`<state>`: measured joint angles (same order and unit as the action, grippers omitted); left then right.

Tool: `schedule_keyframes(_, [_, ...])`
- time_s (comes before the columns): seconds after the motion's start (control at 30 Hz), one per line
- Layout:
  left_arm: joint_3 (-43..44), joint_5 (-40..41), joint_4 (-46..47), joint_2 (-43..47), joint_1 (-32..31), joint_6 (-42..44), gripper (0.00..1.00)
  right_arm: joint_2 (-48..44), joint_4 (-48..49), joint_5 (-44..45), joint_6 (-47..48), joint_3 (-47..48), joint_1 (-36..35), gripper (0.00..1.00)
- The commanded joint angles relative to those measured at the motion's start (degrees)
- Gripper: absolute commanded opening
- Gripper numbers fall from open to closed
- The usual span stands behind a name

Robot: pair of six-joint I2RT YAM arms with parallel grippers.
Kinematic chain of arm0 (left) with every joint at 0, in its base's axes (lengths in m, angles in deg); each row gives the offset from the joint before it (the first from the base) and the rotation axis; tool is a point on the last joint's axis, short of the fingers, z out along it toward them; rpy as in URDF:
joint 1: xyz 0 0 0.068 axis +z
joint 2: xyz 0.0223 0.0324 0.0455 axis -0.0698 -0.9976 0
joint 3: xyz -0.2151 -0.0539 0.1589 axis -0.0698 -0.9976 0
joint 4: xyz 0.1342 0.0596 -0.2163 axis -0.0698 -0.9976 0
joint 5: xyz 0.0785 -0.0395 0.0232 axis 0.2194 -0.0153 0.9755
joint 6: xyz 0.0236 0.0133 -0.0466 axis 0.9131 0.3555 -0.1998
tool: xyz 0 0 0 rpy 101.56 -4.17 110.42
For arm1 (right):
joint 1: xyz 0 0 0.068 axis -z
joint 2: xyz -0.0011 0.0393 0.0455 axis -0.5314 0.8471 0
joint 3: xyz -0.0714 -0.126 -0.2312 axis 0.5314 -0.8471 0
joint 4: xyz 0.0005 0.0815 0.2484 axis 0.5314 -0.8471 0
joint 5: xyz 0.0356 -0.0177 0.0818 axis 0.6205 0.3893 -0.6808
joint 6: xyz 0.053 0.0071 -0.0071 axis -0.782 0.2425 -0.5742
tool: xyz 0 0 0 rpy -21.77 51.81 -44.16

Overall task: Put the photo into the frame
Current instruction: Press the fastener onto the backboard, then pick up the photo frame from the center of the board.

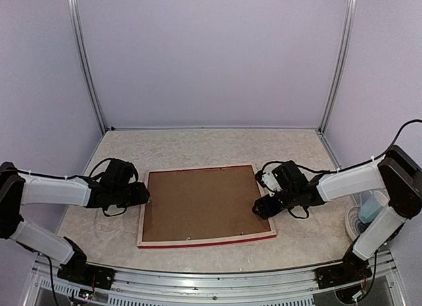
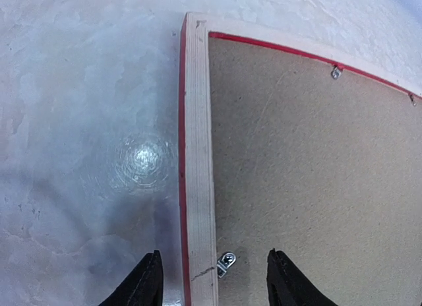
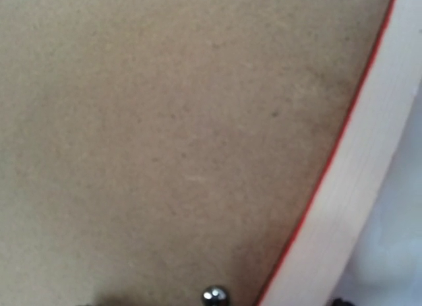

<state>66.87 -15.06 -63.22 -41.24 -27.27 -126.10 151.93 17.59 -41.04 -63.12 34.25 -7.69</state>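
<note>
Spread left end effector (image 2: 213, 254) straddles the red-edged pale wood frame (image 2: 196, 121), right end effector is open; missing the small metal tab (image 2: 225, 261) could shove it askew.

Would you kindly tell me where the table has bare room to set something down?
Bare table runs between the frame's far edge and the back wall, and a narrower strip lies before its near edge. Crowded: the left gripper and right gripper flank the frame's sides.
</note>
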Motion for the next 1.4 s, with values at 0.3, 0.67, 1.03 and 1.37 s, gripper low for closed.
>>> schedule_keyframes(0.3, [3.09, 4.2, -2.72, 10.99, -2.39, -0.6, 0.77, -7.02, 4.14, 6.89, -0.92, -5.16, 0.24, 0.85])
schedule_keyframes(0.67, [2.27, 7.15, -5.15, 17.69, -4.3, -0.73, 0.96, -8.26, 5.38, 7.94, -1.38, -6.12, 0.24, 0.88])
schedule_keyframes(1.03, [2.16, 12.25, -8.2, 22.69, -4.59, -1.49, 0.99, -9.57, 6.18, 8.72, -1.58, -6.95, 0.27, 0.88])
schedule_keyframes(1.37, [-0.68, 10.61, -6.09, 26.57, -4.95, 1.8, 0.99, -9.57, 6.24, 9.37, -1.57, -7.08, 0.24, 0.88])
